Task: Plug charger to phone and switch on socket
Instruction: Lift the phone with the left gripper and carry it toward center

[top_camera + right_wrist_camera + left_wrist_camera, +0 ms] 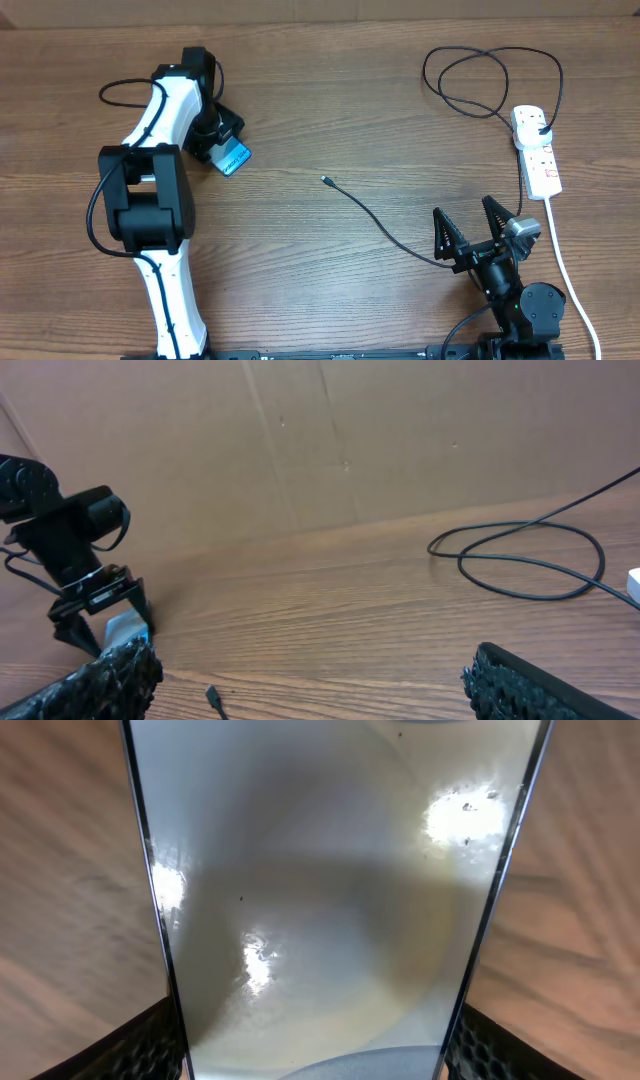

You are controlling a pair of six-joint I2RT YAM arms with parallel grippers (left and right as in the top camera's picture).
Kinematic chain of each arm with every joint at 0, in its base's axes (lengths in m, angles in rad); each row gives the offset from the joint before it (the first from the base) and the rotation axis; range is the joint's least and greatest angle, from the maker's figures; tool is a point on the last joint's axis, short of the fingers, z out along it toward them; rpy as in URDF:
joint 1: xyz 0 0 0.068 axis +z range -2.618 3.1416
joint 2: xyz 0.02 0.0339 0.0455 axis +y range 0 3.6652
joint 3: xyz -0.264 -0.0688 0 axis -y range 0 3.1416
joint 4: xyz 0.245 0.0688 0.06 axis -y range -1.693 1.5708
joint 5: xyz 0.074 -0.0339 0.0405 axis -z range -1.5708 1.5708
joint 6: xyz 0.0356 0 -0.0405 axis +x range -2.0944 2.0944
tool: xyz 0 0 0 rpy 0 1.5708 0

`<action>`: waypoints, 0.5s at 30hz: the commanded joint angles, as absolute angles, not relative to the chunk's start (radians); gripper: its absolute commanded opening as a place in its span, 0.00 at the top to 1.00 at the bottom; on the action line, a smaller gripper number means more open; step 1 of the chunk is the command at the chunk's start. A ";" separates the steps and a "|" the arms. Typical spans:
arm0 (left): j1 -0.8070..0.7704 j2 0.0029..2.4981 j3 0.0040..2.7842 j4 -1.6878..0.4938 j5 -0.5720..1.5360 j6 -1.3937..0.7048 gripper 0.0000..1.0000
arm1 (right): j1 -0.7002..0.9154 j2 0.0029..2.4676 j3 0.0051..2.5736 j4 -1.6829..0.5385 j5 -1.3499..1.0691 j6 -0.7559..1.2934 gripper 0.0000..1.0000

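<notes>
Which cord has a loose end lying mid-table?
The thin black cable: its small tip lies free on the wooden table; the thick white cord leaves the picture.

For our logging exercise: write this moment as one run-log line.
left gripper shut on slim blue-screened smartphone | right gripper open, empty | thin black charger cable tip lying loose | white power strip untouched
</notes>
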State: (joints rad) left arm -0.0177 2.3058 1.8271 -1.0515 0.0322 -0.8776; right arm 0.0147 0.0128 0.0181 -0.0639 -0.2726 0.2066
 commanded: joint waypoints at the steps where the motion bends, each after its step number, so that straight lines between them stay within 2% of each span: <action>1: -0.056 2.356 1.893 -1.066 0.097 -0.841 0.96 | 0.020 0.003 0.008 -0.058 -0.262 0.209 0.00; 15: -0.212 2.356 2.080 -1.319 0.104 -0.841 0.96 | 0.020 0.003 0.008 -0.058 -0.262 0.209 0.00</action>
State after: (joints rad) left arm -0.1799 2.3604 2.0537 -1.2991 0.0937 -0.8574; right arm 0.0147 0.0128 0.0181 -0.0643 -0.2729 0.2066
